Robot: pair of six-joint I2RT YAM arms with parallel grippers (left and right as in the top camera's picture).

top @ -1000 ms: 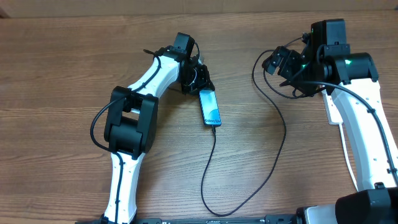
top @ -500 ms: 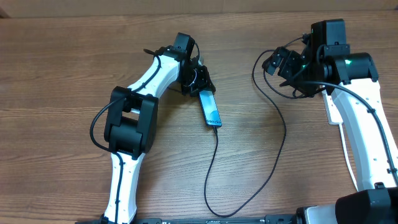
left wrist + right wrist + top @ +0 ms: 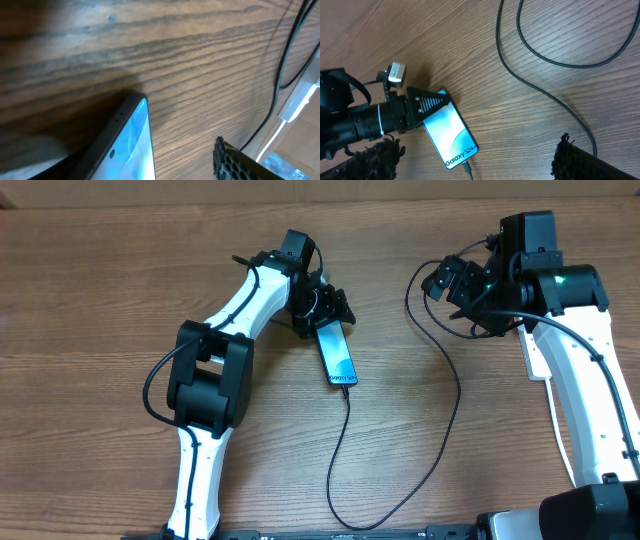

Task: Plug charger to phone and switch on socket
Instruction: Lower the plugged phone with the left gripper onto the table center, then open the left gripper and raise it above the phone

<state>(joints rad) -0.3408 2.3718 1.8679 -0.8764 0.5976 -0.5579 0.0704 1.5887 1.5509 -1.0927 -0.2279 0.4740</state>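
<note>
One phone [image 3: 338,356] is tilted on the wooden table [image 3: 100,280]. Its long side is pointed from the left gripper [image 3: 325,318] toward the near edge. One black charger cable [image 3: 458,395] is plugged into its near end. The left gripper and right gripper [image 3: 445,280] are both spread open, and nothing is held.

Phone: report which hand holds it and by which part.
Not gripped: the left hand straddles the phone at its far end, fingers apart; the right hand is open, empty.

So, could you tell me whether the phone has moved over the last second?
Yes, slightly. In the overhead view the phone has slid a little toward the table's near edge, judged against the motionless right arm.
</note>
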